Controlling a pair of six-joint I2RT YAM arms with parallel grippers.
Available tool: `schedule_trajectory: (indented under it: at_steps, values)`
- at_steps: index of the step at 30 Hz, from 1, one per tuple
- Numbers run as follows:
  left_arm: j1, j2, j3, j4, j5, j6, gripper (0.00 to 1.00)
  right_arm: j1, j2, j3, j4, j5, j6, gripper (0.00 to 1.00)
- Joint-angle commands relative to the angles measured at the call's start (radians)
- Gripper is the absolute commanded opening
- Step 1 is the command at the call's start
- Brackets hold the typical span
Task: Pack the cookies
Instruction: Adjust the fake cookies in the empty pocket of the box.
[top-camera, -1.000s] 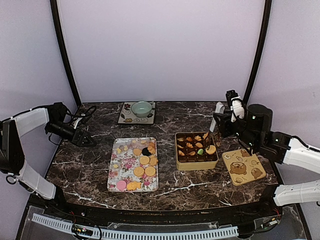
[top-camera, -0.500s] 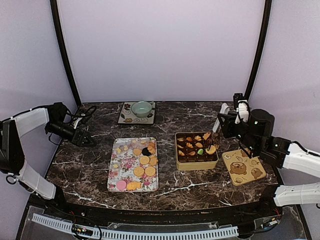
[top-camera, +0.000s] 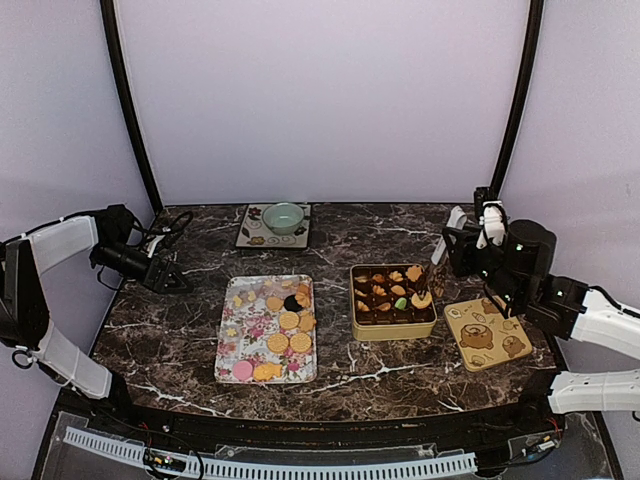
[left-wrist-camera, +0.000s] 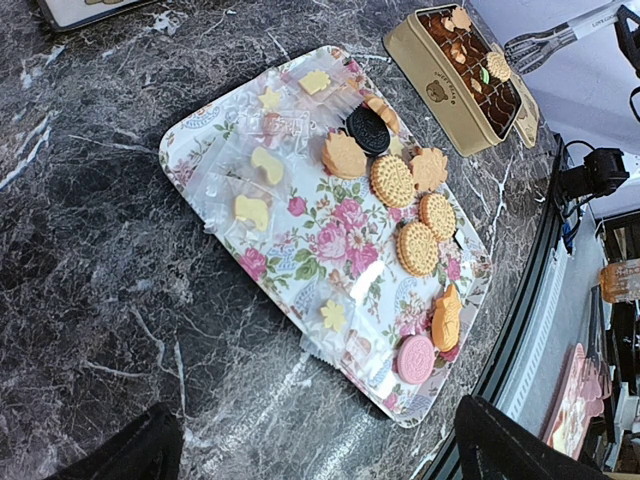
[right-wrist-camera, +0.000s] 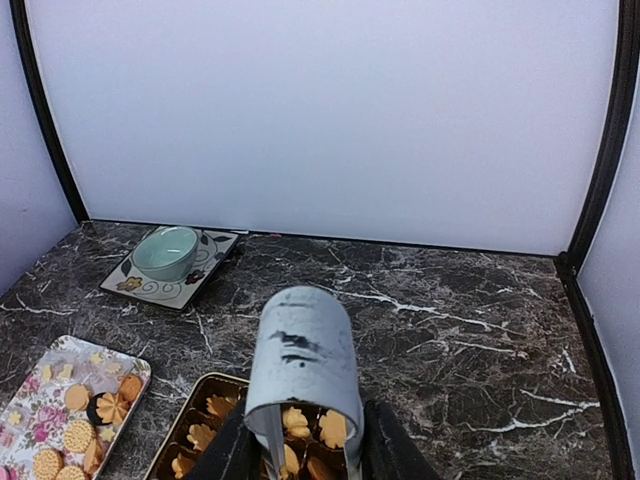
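Right gripper (right-wrist-camera: 305, 455) is clamped on tongs (right-wrist-camera: 303, 360) above the tin's (top-camera: 392, 329) far-right corner; left gripper (top-camera: 172, 281) gapes, well left of the tin. Cookies (left-wrist-camera: 393, 181) lie in the tin and on the tray (top-camera: 232, 352) left of it. Risk: tong tips snag the tin wall, shifting it.

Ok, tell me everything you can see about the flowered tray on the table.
The flowered tray is a rounded-corner rectangle, white with pink roses and green leaves, glossy looking. It lies flat on the dark marble table, left of the gold cookie tin and apart from it. On it lie round and leaf-shaped golden cookies, one dark brown, one pink, plus small yellow ones in clear wrappers. Nothing else touches it.
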Motion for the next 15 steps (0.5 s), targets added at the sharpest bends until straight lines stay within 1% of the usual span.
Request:
schedule_trajectory:
  at_steps: [1,9,15]
  values:
    - [-0.002,-0.015,0.004,-0.018,0.019,0.012,0.98,-0.007,0.003,-0.009,0.033,0.032,0.012,0.33]
    - [-0.002,-0.015,0.006,-0.022,0.017,0.017,0.98,-0.008,0.016,-0.059,0.072,0.013,0.079,0.32]
    - [-0.002,-0.016,0.010,-0.025,0.018,0.016,0.98,-0.009,-0.009,-0.066,0.093,0.003,0.087,0.26]
